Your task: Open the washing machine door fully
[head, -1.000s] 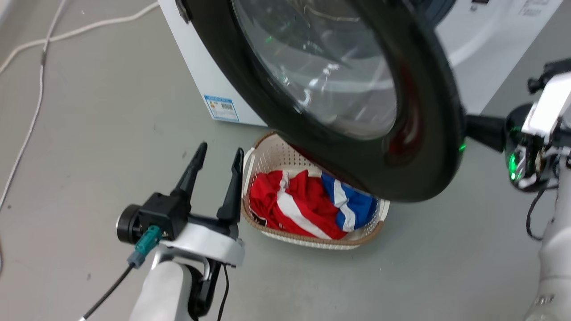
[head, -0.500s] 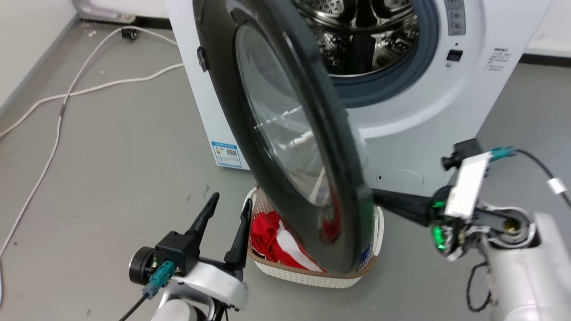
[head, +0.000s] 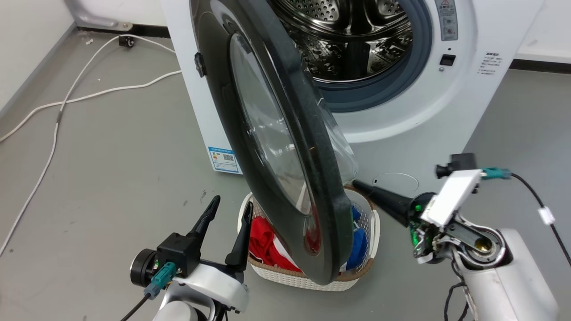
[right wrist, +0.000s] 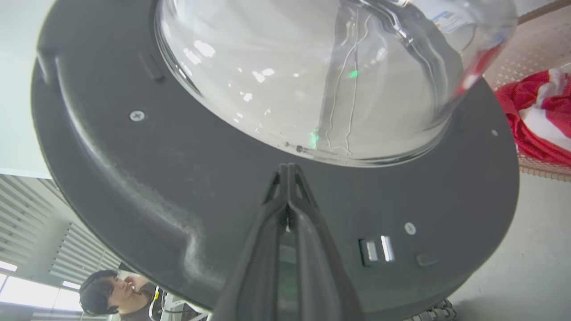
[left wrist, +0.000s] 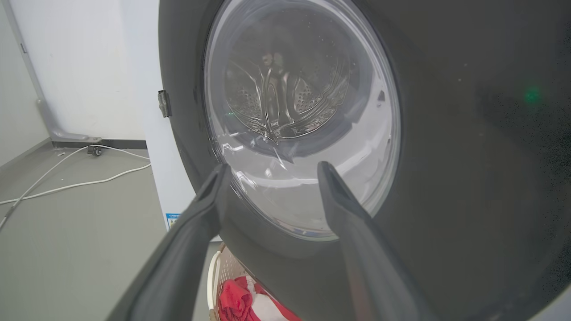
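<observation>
Head view: the washing machine door [head: 272, 133] stands swung out from its hinge on the machine's left side. It is nearly edge-on to the camera, and its lower rim hangs over the laundry basket [head: 294, 278] on the floor near the machine. It looks wide open, so the opening step appears to be about done.

The door is a broad glossy black ring around a clear domed glass bowl that bulges toward the machine. In the right wrist view the inner face of the door [right wrist: 178, 178] is matt black, with screws and a latch slot.

The right gripper [head: 359, 185] reaches in from the right, its fingers clenched together on nothing. Their tip [right wrist: 289, 167] sits on or just off the inner rim below the bowl; contact cannot be told. The next move probably calls for opening this gripper and drawing it back from the door to the right.

The left gripper [head: 229, 209] hovers near the outer face [left wrist: 303, 133], fingers released and empty.

Behind the door are the steel drum [head: 357, 35], the blue-grey rubber ring [head: 401, 76] and the white machine [head: 468, 89]. Red clothes [head: 267, 249] lie in the basket, and cables [head: 67, 102] trail on the floor at far left.
</observation>
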`<state>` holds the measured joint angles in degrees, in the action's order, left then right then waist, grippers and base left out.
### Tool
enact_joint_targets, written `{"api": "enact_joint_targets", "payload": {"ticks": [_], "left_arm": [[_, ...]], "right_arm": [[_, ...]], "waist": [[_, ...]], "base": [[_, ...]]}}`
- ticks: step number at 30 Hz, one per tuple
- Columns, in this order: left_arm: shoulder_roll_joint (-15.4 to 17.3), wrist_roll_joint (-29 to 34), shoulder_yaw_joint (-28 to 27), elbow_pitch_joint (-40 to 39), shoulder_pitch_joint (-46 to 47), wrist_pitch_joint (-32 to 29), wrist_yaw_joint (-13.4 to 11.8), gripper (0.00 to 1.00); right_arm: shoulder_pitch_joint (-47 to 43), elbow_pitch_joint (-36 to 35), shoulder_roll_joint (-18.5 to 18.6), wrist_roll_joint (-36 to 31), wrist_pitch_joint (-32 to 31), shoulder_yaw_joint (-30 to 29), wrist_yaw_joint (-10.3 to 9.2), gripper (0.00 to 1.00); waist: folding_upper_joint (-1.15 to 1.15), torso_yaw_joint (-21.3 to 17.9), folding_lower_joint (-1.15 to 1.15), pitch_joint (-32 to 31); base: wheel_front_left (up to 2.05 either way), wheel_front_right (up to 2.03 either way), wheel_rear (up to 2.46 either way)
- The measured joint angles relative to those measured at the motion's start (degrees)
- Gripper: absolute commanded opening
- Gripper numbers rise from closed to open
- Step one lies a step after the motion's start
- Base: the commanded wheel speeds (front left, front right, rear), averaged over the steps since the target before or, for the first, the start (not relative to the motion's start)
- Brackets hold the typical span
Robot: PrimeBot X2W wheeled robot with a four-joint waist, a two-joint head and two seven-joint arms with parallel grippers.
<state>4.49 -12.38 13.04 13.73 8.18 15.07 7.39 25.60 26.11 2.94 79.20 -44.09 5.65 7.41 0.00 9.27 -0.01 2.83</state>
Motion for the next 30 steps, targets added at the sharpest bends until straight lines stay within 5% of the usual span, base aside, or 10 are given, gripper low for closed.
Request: {"api": "enact_joint_targets", "payload": {"ticks": [8,9,10,11,18,25,30], "left_arm": [[0.63,-0.43,-0.58,0.26,-0.88,0.00,0.00,1.00],[0.71,-0.47,-0.63,0.33,-0.99,0.00,0.00,1.00],[0.87,-0.48,-0.78,0.34,-1.02,0.00,-0.01,1.00],[0.99,-0.51,-0.99,0.33,-1.12,0.00,-0.02,1.00],[2.15,-0.82,-2.38,0.46,-1.76,0.00,-0.24,1.00],[2.52,-1.07,-3.48,0.69,-2.10,0.00,-0.35,1.00],[2.57,-1.08,-3.88,0.71,-2.35,0.00,-0.42,1.00]], "right_arm": [[-6.53,-4.17,0.66,-2.64,16.13,-7.51,0.00,0.00],[-7.60,-4.82,0.93,-3.38,18.04,-8.36,0.00,0.21],[-8.82,-5.67,1.20,-4.11,19.80,-8.98,0.00,0.89],[-10.17,-6.53,1.42,-5.22,21.72,-9.51,0.00,1.00],[-17.74,-12.32,3.60,-16.51,34.65,-11.71,0.00,1.00],[-22.45,-18.17,7.32,-42.37,48.10,-12.00,0.01,1.00],[-24.57,-24.38,5.90,-59.90,51.20,-13.02,0.09,1.00]], "waist": [[0.00,-3.08,0.00,-0.82],[0.00,-3.59,0.00,-0.89],[0.00,-4.10,0.00,-0.96],[0.00,-4.64,0.00,-1.03],[0.00,-8.02,0.01,-1.02],[0.00,-9.41,0.01,-1.88],[0.00,-9.36,0.01,-2.18]], "base": [[0.00,0.00,0.00],[0.00,0.00,0.00],[0.00,0.00,0.00],[0.00,0.00,0.00],[0.00,0.00,0.00],[0.00,0.00,0.00],[0.00,0.00,0.00]]}}
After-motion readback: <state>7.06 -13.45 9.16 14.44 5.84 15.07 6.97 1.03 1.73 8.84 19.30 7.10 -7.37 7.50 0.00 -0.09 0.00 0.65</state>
